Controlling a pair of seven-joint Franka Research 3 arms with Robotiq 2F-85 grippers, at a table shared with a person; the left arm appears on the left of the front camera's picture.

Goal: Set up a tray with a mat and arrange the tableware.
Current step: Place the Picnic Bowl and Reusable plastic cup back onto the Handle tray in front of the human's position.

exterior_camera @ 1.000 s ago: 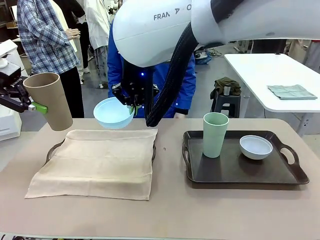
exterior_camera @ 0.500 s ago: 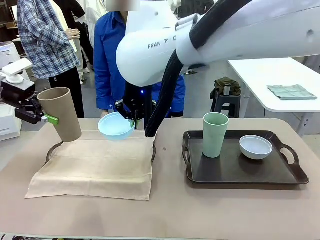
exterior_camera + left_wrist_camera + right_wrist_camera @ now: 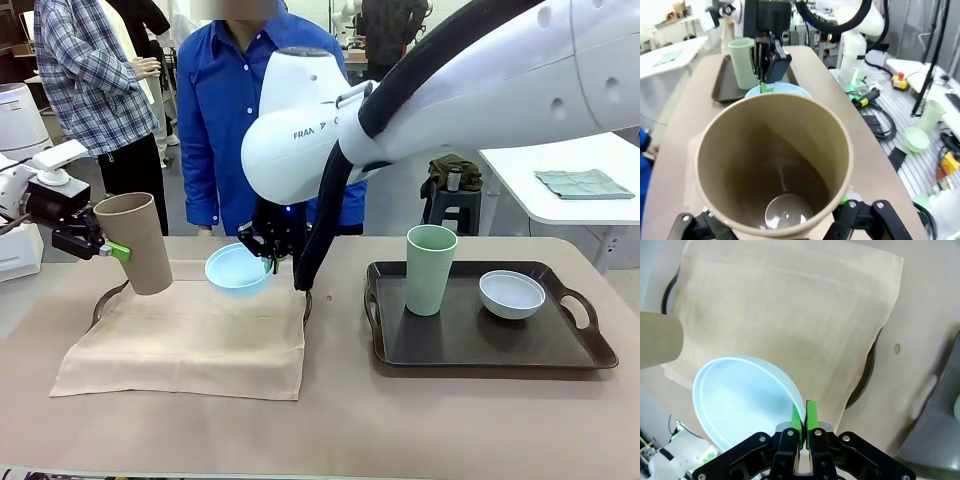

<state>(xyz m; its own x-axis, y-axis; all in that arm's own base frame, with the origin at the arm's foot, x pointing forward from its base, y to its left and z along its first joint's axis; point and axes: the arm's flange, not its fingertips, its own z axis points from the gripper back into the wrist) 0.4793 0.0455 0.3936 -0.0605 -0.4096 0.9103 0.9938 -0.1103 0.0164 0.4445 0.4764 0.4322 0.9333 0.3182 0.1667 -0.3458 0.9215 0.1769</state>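
Tan cup point(image 3: 133, 243) clamped in L gripper point(image 3: 116, 250); R gripper point(image 3: 270, 262) pinches light blue bowl point(image 3: 236, 270) by rim, both near mat point(image 3: 190, 335) on desk point(image 3: 400, 420).

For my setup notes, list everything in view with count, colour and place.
Table: one, tan.
Tray: one, dark, table's right.
Green cup: one, pale green, upright on that tray.
White bowl: one, same tray, right of the cup.
Mat: one, beige, covering a second tray at left.
Second tray: one, dark, handles showing beside the mat.
Tan cup: one, tilted, near the mat's far-left corner.
Blue bowl: one, light blue, above the mat's far edge.
Folded cloth: one, grey-green, white table behind.
People: at least four, including blue shirt across the table, plaid shirt farther back.
Left claw: black, green pads, shut on the tan cup.
Right claw: black, green pads, pinching the blue bowl's rim.
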